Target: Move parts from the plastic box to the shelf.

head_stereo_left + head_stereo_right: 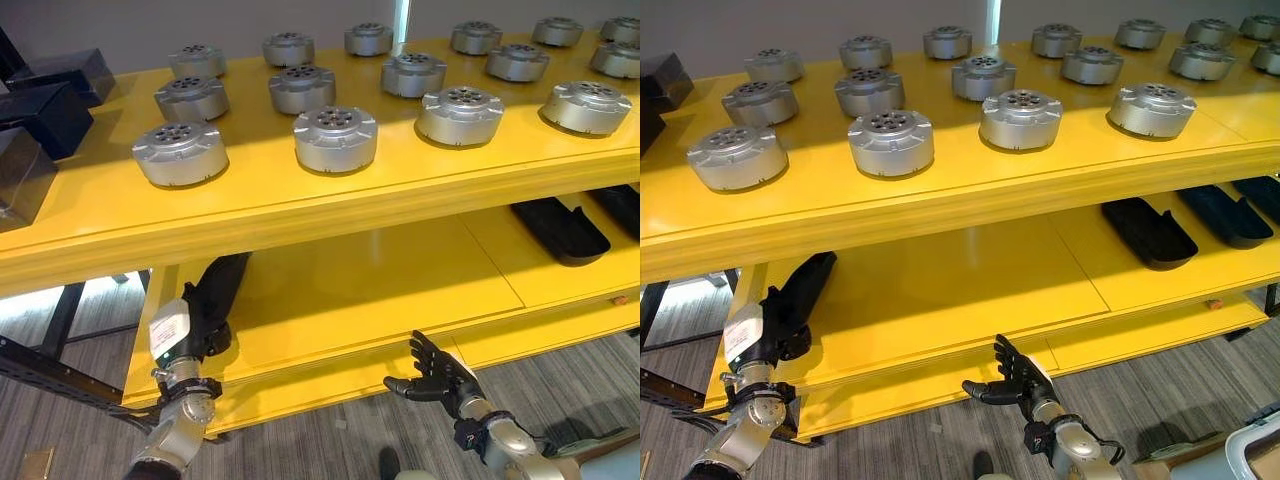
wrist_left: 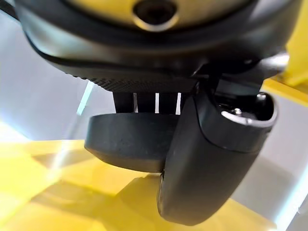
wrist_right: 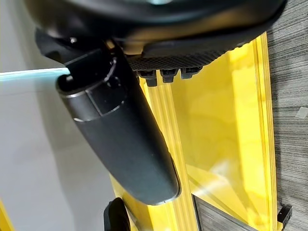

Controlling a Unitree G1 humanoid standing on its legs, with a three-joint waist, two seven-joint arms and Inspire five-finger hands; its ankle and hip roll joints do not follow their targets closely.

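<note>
The yellow two-tier metal shelf [image 1: 300, 215] carries round silver-grey metal parts [image 1: 335, 138] in rows on its upper level, well apart from both hands. Left hand [image 1: 213, 300], fingers straight, reaches over the lower level. Right hand [image 1: 437, 372], fingers spread and relaxed, holds nothing near the lower front edge.

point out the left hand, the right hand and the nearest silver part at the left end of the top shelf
left hand [image 1: 212, 300]: left eye view, on the back of its straight fingers.
right hand [image 1: 437, 375]: left eye view, on the palm.
silver part [image 1: 180, 152]: left eye view, on its round top face.
</note>
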